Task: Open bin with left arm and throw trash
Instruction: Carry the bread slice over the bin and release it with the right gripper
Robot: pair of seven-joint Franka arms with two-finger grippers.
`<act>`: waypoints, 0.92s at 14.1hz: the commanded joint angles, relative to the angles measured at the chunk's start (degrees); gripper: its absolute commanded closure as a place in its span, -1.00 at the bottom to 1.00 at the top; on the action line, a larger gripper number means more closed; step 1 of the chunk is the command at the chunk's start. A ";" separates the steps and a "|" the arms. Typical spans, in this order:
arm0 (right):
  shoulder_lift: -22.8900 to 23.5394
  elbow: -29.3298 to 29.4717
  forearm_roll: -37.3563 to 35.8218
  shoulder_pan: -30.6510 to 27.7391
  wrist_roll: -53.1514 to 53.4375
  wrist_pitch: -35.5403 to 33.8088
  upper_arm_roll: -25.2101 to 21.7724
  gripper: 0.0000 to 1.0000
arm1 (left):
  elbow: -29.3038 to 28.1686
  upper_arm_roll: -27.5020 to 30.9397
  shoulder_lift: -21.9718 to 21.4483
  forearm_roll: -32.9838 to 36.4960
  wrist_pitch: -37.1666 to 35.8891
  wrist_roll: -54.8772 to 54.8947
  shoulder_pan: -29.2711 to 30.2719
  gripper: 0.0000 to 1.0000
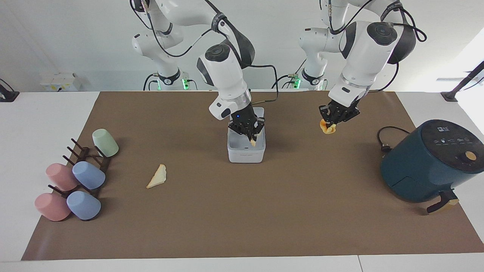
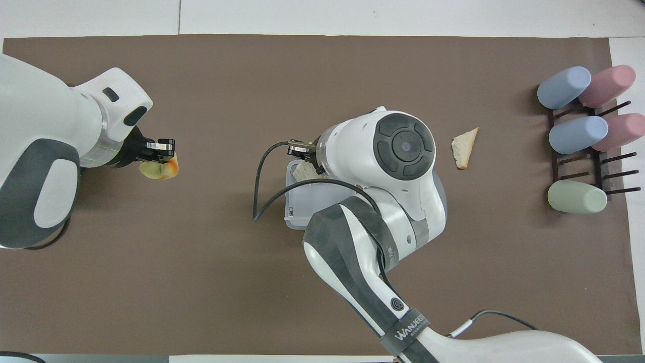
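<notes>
The white bin (image 1: 246, 145) is standing open at the middle of the brown mat (image 1: 242, 211), its lid raised on the side nearest the robots.

The right hand (image 1: 252, 140) is hanging directly over the open bin, fingers pinched shut on a small white bread piece (image 1: 253, 142) that is dangling just above the bin's inside; from overhead this bread piece (image 2: 304, 172) is showing over the bin's rim that lies farthest from the robots.

The left hand (image 1: 329, 126) is hovering above the mat between the bin and the dark teal appliance (image 1: 431, 160), toward the left arm's end of the counter. It is closed on a yellow-orange slice (image 1: 327, 128), which is sticking out below the fingertips clear of the mat.

A second bread triangle (image 1: 157, 176) is lying flat on the mat, farther from the robots than the bin and toward the right arm's end.

Next to that, at the mat's edge, five pastel cups (image 1: 89, 175) are resting tipped on a dark peg rack (image 1: 84, 155): one green, two blue, two pink.

The appliance's black cord (image 1: 385, 141) is trailing on the mat beside it.
</notes>
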 commanded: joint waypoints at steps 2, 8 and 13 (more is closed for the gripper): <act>-2.00 -3.64 0.42 0.97 5.04 0.79 -0.06 -0.09 | -0.66 0.08 -0.68 -0.73 0.33 0.72 -0.11 1.00; -1.92 -2.32 -0.97 0.28 6.76 -3.96 -0.50 -0.65 | -1.44 -0.09 -0.77 -0.73 2.43 0.45 -0.28 1.00; -1.39 -0.47 -10.56 -11.30 -20.00 -7.75 -0.58 -0.62 | -4.95 -0.27 0.81 -0.73 10.67 -9.18 -9.31 1.00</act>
